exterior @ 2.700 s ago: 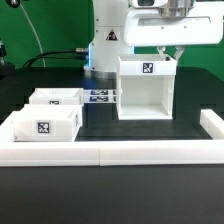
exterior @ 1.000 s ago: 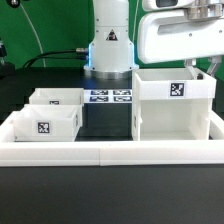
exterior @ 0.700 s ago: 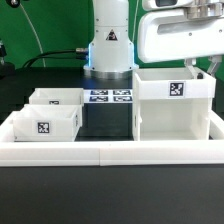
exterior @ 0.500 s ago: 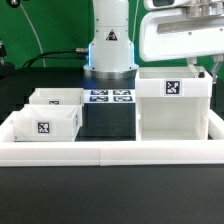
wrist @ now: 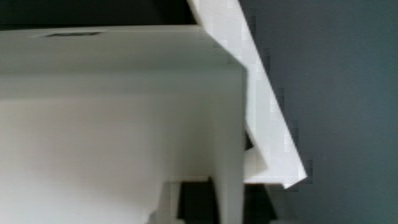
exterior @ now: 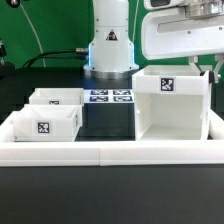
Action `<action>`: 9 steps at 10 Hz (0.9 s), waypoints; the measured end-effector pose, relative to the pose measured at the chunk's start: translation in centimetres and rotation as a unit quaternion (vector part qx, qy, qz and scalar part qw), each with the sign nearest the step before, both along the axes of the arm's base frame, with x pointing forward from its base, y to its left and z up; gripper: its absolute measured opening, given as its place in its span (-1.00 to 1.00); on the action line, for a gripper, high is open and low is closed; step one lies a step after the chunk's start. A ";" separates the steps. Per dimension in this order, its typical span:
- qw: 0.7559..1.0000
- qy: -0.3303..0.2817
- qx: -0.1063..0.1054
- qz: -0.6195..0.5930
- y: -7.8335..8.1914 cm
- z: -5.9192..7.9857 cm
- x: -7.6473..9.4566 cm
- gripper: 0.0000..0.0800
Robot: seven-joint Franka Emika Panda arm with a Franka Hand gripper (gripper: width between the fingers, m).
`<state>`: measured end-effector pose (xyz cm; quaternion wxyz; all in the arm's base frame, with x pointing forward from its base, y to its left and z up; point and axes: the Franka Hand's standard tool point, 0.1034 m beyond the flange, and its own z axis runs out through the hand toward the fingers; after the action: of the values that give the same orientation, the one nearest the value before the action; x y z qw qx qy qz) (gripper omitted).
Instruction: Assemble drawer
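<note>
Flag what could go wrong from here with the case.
1. The gripper sits at one thin side wall of the case, on the exterior view's right. The wrist view shows that wall's edge up close, but not whether it is clamped. A hold this far off-centre could let the case twist or slip.
2. The case appears close to the low border wall. If pushed further, it may jam against it or tip.

The drawer case is smooth white plastic; the table, matt black.
</note>
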<state>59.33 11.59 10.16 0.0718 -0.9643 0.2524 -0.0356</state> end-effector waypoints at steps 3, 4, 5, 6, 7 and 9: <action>0.993 0.013 0.011 -0.121 -0.1 -0.2 -0.1 -0.89; 0.990 0.015 0.014 -0.142 -0.3 -0.2 -0.1 -0.89; 0.985 0.018 0.017 -0.171 -0.5 -0.1 0.0 -0.89; 0.984 0.019 0.018 -0.179 -0.5 -0.1 0.0 -0.89; 0.976 0.023 0.023 -0.214 -0.6 -0.2 0.0 -0.89; 0.964 0.030 0.030 -0.262 -0.8 -0.2 0.0 -0.89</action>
<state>59.37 10.77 9.99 0.0812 -0.8626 0.4991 -0.0171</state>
